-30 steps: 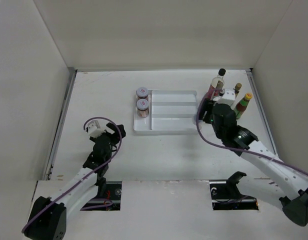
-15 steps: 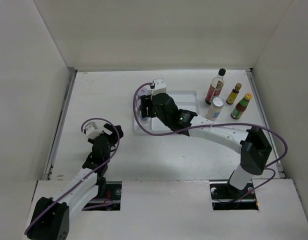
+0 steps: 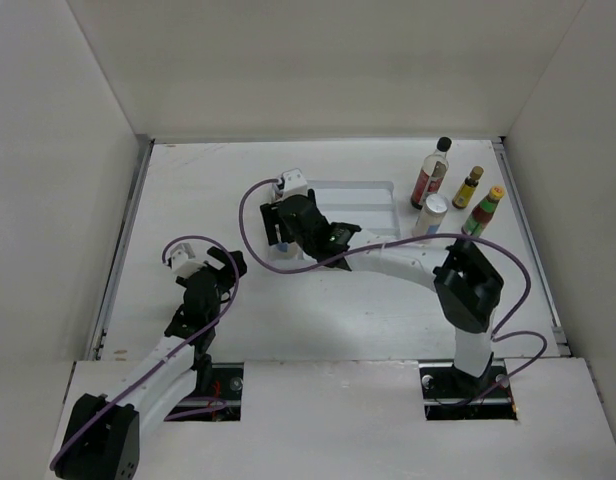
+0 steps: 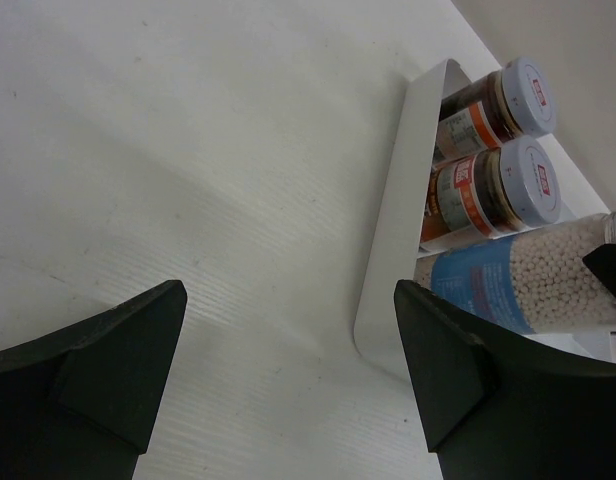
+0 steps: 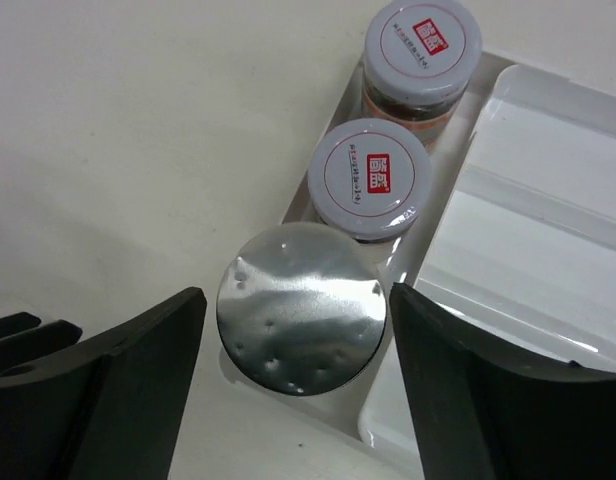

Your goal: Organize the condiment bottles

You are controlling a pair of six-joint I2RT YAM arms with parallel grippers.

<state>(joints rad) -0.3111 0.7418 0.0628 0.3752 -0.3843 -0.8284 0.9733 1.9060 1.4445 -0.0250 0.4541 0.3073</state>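
Observation:
My right gripper (image 3: 281, 232) reaches across to the left column of the white divided tray (image 3: 350, 216). Its jaws stand close on either side of a silver-topped shaker (image 5: 300, 318) at the near end of that column. The shaker has a blue label and white beads in the left wrist view (image 4: 528, 280). Two short pale-lidded jars (image 5: 422, 40) (image 5: 376, 175) stand behind it in the same column. My left gripper (image 3: 231, 262) is open and empty, low over the table left of the tray.
At the back right stand the tall black-capped bottle (image 3: 432, 170), two yellow-capped sauce bottles (image 3: 469, 187) (image 3: 483, 210) and a pale shaker (image 3: 431, 215). The tray's long right compartments (image 5: 528, 230) hold nothing. White walls close in the table on three sides.
My right arm has swung from the bottle group at the back right to the tray's left column, bringing a shaker with it. The left arm has barely moved.

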